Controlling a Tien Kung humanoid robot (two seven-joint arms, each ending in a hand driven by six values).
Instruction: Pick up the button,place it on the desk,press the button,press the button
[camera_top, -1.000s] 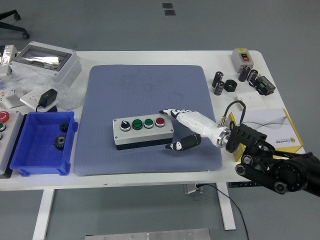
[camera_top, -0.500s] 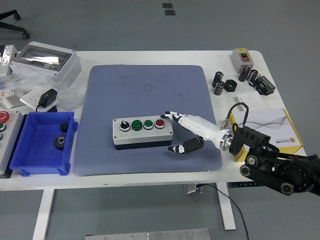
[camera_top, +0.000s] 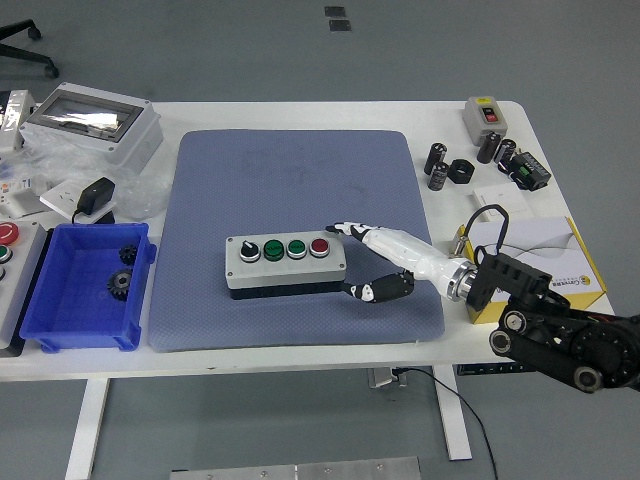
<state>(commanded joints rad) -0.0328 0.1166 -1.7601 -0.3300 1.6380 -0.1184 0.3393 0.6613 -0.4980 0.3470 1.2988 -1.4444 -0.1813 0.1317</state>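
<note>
right hand (camera_top: 385, 260) spread, fingertips (camera_top: 338, 228) just beside red button (camera_top: 319, 245) on button box (camera_top: 286, 265), blue mat (camera_top: 295, 180).

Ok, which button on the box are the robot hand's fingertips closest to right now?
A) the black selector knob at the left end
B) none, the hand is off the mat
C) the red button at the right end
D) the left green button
C: the right robot hand has its fingertips at the right end of the button box, next to the red button, above the mat.
</note>
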